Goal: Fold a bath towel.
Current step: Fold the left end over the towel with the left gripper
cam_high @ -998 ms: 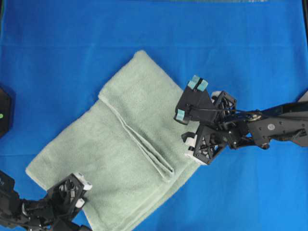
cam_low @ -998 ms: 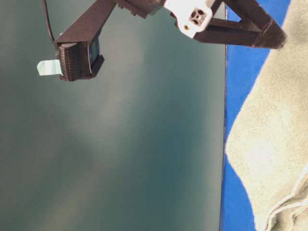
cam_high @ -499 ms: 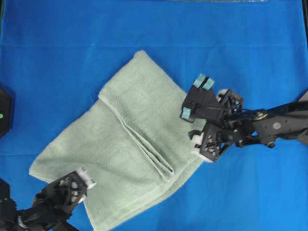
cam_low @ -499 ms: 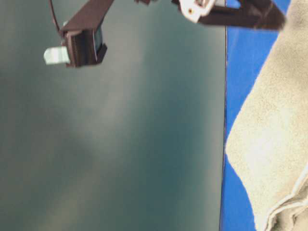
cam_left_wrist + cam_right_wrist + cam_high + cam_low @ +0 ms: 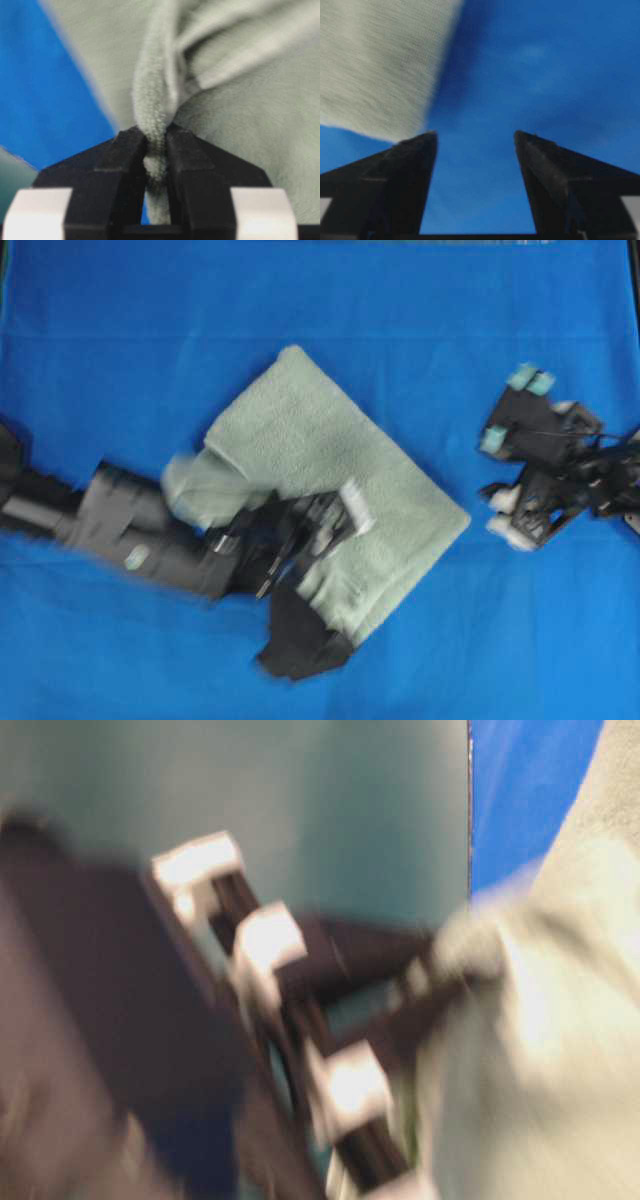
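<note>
On blue cloth point(image 5: 120, 340), left jaws pinch the bath towel point(image 5: 155, 125); right jaws gape, empty.

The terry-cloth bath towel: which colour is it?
Pale sage green bath towel, best seen in the overhead view.

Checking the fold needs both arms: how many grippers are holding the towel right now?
1. The left gripper has its jaws pinched on a bunched edge of the bath towel. The right gripper hangs open over the blue cloth, beside the towel, holding nothing.
</note>
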Tool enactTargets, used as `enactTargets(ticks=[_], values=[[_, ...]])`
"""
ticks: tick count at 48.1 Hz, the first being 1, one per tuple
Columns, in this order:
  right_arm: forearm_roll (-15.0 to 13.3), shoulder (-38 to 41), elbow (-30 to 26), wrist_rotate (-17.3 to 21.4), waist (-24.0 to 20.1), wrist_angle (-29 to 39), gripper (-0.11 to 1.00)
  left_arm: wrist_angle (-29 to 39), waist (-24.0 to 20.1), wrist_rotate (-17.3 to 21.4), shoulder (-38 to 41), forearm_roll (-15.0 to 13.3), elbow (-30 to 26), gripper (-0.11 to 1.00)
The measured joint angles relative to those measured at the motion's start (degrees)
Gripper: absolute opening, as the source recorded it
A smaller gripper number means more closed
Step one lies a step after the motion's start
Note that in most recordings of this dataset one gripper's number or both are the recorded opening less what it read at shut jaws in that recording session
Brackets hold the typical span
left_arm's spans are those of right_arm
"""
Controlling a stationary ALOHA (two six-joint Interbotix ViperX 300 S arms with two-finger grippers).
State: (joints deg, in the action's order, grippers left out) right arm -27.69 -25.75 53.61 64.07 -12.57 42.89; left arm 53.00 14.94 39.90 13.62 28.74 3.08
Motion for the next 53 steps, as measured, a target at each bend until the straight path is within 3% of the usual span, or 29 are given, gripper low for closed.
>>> enactTargets(ticks=[7,12,22,35,47,50,53], values=[[-0.2,-7.8,3.6,0.6,0.4,3.5,0.63,-3.3,-5.1,5.4,4.8,-1.8,-5.8,0.08],[-0.4,-11.3,5.0,0.6,0.3,5.0,0.63,-5.8,-7.8,6.7,7.9,-3.2,-8.3,0.08],[-1.1,-11.3,5.6,0.7,0.3,5.1,0.63,-10.4,-9.6,5.4,10.8,-5.5,-8.6,0.08],[-1.8,-9.2,5.5,0.7,0.3,3.8,0.63,-10.9,-12.0,-2.0,10.8,-7.6,-8.1,0.1],[-1.8,-9.1,5.5,0.6,0.3,2.2,0.63,-13.6,-16.2,-10.4,10.7,-7.6,-7.6,0.79],[-1.8,-9.1,5.5,0.6,0.4,2.1,0.63,-14.4,-16.3,-11.4,10.7,-7.6,-7.1,0.86],[-1.8,-9.1,5.4,0.6,0.3,2.0,0.63,-14.9,-15.9,-12.0,10.2,-7.6,-6.4,0.84]])
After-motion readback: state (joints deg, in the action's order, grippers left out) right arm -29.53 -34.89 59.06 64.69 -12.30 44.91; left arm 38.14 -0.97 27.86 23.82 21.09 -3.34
